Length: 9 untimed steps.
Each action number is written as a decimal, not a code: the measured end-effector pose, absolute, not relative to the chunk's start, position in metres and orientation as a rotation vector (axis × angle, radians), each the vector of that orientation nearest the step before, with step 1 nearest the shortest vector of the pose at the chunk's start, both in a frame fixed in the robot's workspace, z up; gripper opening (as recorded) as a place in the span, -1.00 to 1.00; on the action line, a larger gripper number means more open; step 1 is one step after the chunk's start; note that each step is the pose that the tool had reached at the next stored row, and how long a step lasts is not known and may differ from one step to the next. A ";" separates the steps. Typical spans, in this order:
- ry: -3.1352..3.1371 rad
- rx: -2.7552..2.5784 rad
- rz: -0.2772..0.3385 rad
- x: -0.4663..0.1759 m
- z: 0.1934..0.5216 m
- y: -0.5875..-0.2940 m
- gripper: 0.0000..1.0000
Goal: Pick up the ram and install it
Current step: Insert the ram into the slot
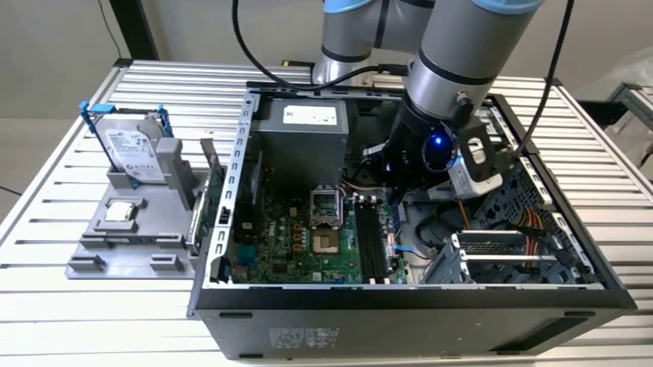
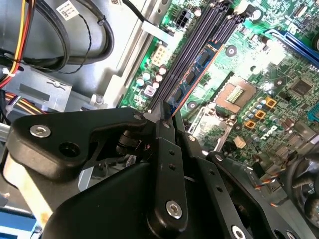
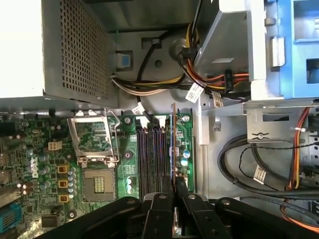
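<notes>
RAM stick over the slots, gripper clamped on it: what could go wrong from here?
Misalignment: the ram stands edge-on along the memory slots, held near its middle by the gripper. A slight tilt could seat one end first or land it between slots.

Neighbours: the open processor socket lies beside the slots, so a sideways slip could strike it.

Cables: the bundled wires run near the slots' far end and might snag the arm.

No print can be made out: the white labels on the hard drive (image 1: 134,153), the power supply (image 1: 309,115) and the cable tags (image 3: 195,92) are too small to read.
</notes>
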State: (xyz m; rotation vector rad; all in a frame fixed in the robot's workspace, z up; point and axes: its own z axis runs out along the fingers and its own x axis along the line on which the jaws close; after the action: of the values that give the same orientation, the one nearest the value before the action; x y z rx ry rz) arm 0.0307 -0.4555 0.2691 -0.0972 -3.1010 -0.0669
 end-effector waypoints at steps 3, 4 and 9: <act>-3.101 -0.093 -0.067 0.031 0.267 -0.455 -1.00; -3.101 -0.091 -0.067 0.031 0.266 -0.455 -1.00; -3.101 -0.085 -0.067 0.031 0.261 -0.455 -1.00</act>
State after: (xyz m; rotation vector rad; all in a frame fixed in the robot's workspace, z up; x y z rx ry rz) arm 0.0307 -0.4555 0.2615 -0.0851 -3.1014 -0.0669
